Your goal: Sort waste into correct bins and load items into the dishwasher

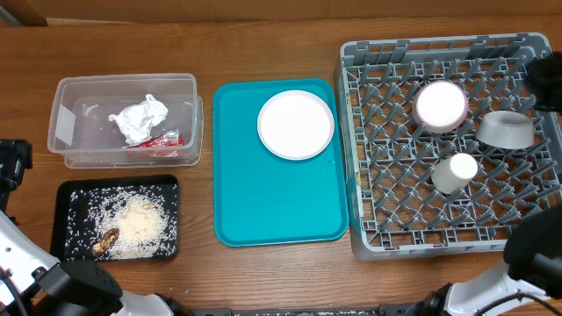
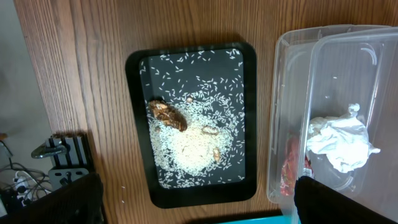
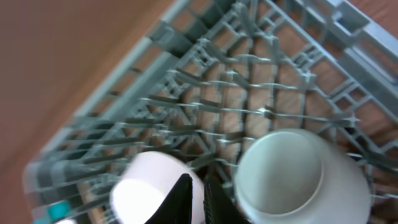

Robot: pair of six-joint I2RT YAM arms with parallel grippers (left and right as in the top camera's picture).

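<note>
Far left, at the back: clear rectangular plastic tub [image 1: 66, 96] on the wooden table [image 1: 202, 272], holding a crumpled white paper napkin [image 1: 139, 118] and, touching its near side, a small red wrapper [image 1: 162, 140]. Just in front of the tub: shallow black rectangular tray [image 1: 63, 219], scattered with loose white rice [image 1: 136, 221] heaped toward the middle, plus a brown food scrap [image 1: 107, 241] at the near edge of the heap. Above this tray, in the left wrist view: left gripper [image 2: 199, 211] spread wide, dark fingers [image 2: 68, 199] at the two lower corners, gripping nothing.

Centre: teal rectangular serving tray [image 1: 263, 211], carrying a large round white plate [image 1: 296, 124] flat in its far right corner.

Right: large square grey plastic dish rack [image 1: 378, 219] with upright pegs and lattice walls. Inside, toward the back: a small round white dish [image 1: 441, 105]; just right of it, a white bowl [image 1: 507, 129] tipped on its side; nearer, between the pegs, a small white cup [image 1: 454, 172]. Over the rack, in the blurred right wrist view: right gripper [image 3: 198, 202] drawn almost closed, only a thin slit between the fingers and nothing in it.
</note>
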